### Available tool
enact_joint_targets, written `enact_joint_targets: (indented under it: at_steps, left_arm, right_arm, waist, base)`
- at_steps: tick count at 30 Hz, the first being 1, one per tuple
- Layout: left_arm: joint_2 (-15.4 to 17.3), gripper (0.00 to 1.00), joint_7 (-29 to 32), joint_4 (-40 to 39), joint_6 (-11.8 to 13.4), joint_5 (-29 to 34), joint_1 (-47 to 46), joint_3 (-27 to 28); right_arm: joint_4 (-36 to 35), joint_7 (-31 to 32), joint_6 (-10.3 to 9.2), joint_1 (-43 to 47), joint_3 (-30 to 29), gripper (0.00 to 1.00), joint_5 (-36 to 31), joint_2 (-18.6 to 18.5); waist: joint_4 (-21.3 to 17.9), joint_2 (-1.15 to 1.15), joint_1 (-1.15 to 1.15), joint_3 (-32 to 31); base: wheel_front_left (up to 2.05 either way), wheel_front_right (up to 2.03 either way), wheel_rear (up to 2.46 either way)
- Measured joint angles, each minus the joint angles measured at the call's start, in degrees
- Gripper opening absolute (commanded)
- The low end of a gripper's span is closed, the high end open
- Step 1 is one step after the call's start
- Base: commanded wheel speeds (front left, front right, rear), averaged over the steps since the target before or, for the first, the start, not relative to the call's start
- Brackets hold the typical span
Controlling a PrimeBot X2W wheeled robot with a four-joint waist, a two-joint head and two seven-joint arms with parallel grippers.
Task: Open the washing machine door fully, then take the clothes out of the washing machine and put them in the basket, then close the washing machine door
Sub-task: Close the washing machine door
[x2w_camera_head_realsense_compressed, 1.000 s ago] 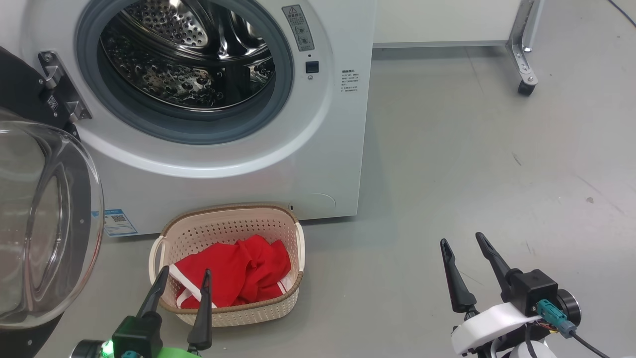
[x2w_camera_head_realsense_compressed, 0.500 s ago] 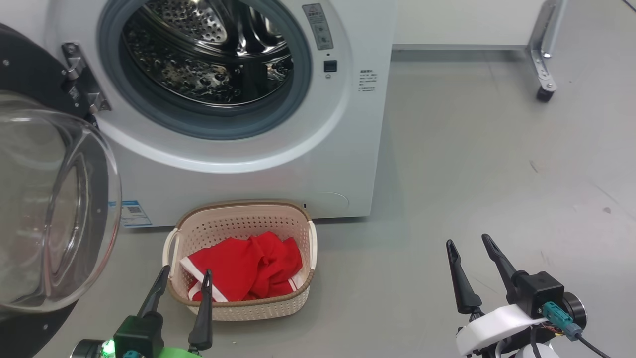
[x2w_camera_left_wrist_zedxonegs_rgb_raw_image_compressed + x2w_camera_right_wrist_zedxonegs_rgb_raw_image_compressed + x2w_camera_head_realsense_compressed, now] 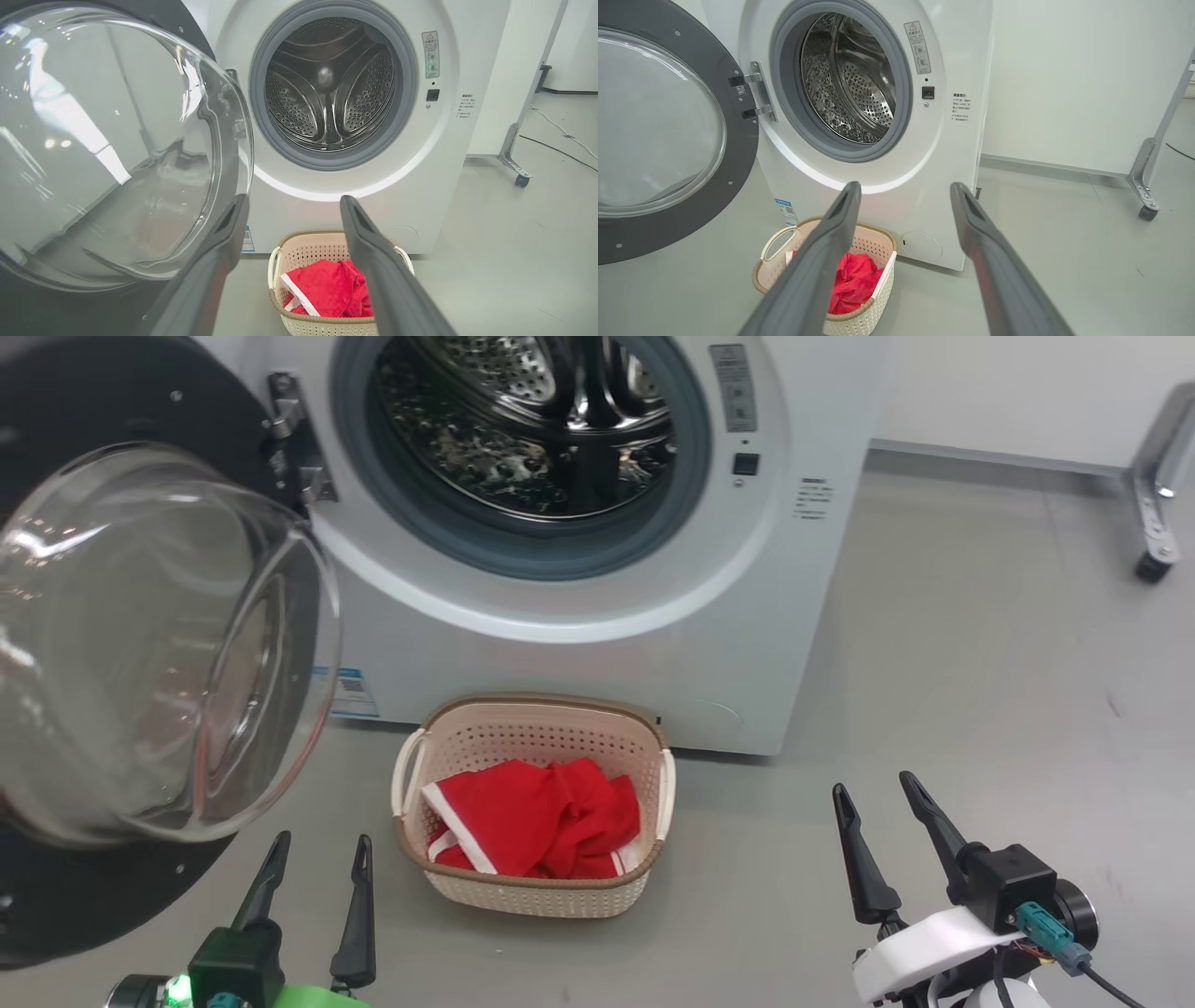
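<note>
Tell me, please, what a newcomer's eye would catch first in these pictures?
The washing machine door stands wide open at the left, bulging and glassy, large in the head view. Bright red clothes lie in the cream basket on the floor just before the washing machine, whose steel drum looks empty.
</note>
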Motion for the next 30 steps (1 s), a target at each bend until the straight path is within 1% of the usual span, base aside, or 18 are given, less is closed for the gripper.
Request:
enact_joint_targets:
  at_steps: [2, 8, 17, 21, 30]
  left_arm:
    - [0.0, 1.0, 0.0, 0.0, 0.0, 0.0, 0.0, 0.2]
    - [0.0, 1.0, -0.1, 0.0, 0.4, 0.0, 0.0, 0.9]
    - [0.0, 1.0, -0.5, 0.0, 0.6, 0.0, 0.0, 2.0]
    - [0.0, 1.0, -0.6, 0.0, 0.7, 0.0, 0.1, 2.9]
    - [0.0, 1.0, -0.6, -0.1, 0.9, -0.1, 0.3, 3.0]
  right_arm:
    - [-0.1, 0.0, 0.03, 0.0, 0.3, 1.0, 0.0, 0.0]
    - [-0.1, 0.0, 0.05, 0.0, 0.6, 1.0, -0.2, 0.0]
    - [0.0, 0.0, 0.07, 0.0, 1.5, 1.0, -0.2, 0.0]
    - [0.1, 0.0, 0.51, 0.0, 2.5, 1.0, -0.2, 0.1]
    - [0.8, 0.0, 0.51, 0.0, 2.6, 1.0, -0.2, 0.1]
  waist:
    - [2.2, 0.0, 0.0, -0.1]
    - [6.6, 0.0, 0.0, -0.2]
    - [12.0, 0.0, 0.0, -0.7]
    - [13.0, 0.0, 0.0, -1.0]
    - [13.0, 0.0, 0.0, -1.3]
  base:
    - [0.0, 0.0, 0.0]
    - [0.0, 0.0, 0.0]
    - [0.0, 0.0, 0.0]
    - [0.0, 0.0, 0.0]
    - [0.0, 0.0, 0.0]
